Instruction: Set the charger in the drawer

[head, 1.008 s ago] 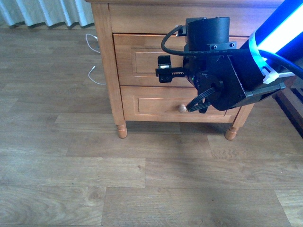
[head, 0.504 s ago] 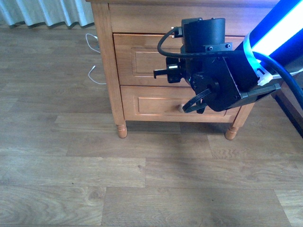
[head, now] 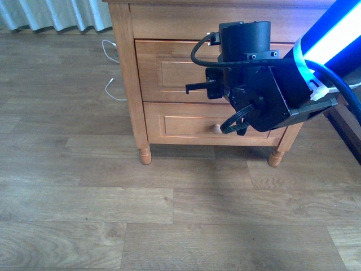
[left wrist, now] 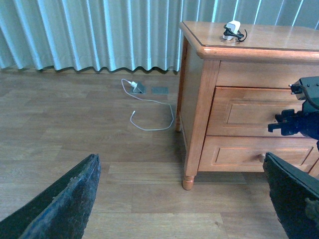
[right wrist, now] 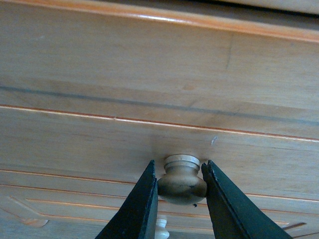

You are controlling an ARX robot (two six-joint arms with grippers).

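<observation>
Frontally, the right jaws meet the shut upper drawer (head: 169, 70). Left wrist view: left jaws spread wide; charger (left wrist: 233, 30) lies on the nightstand (left wrist: 279, 40), well apart from both jaws. Right wrist view: jaws clenched on the knob (right wrist: 182, 181).

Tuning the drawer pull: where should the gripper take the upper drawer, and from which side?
The round knob, straight from the front, a finger on each side. It alone sticks out of the drawer's flat front; the right gripper holds it so.
</observation>
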